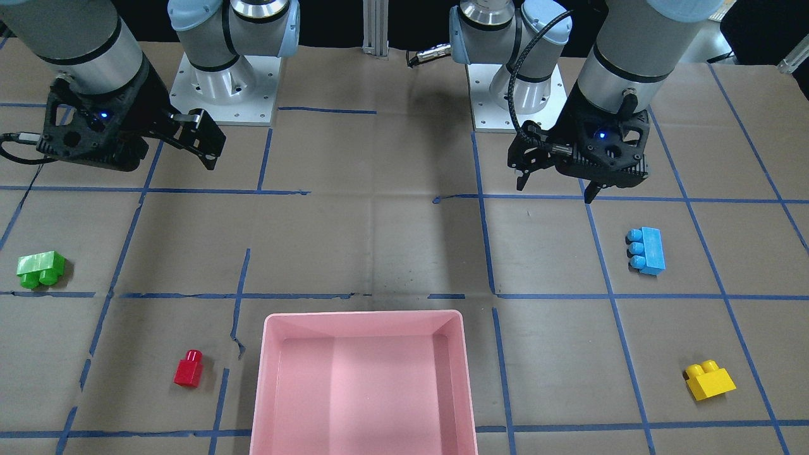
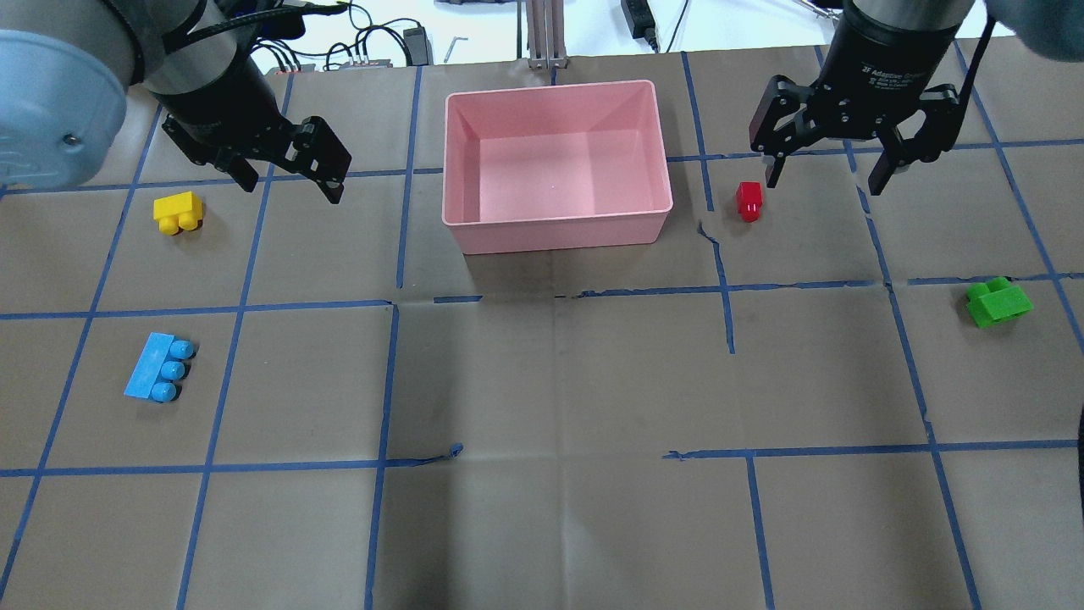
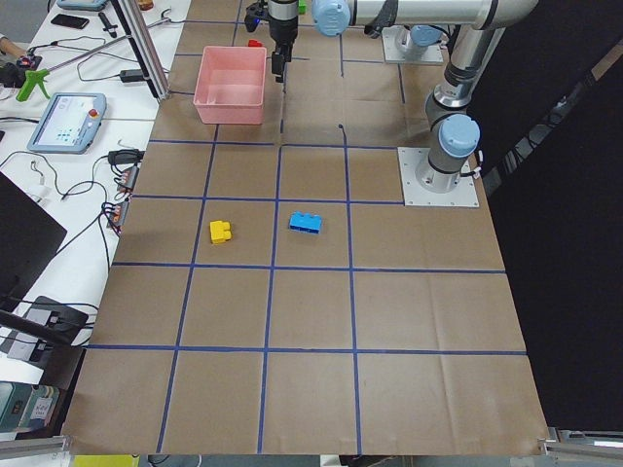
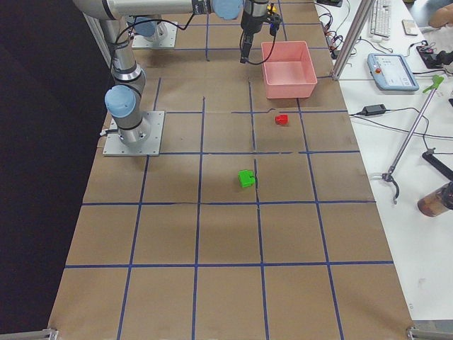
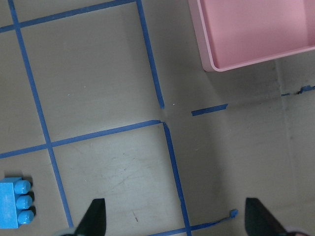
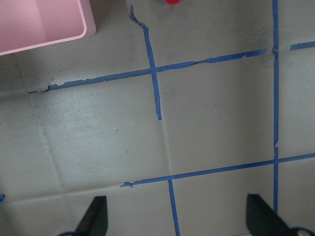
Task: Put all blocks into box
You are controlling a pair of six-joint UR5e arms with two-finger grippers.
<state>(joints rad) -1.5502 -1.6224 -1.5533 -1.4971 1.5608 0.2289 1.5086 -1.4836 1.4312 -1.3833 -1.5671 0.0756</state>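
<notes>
No block had reached the pink box (image 2: 555,235): the yellow block (image 2: 177,212) and blue block (image 2: 159,368) lay on the surface (image 2: 550,381) near the left end effector (image 2: 292,180), the red block (image 2: 749,202) and green block (image 2: 998,302) near the right end effector (image 2: 824,185). Both hung spread, empty. Only tape lines (image 2: 296,306) crossed the routes.

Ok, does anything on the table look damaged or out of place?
Nothing serious. The blue grid tape is torn and crooked beside the red block, and the blue block lies on its side, studs pointing sideways.
</notes>
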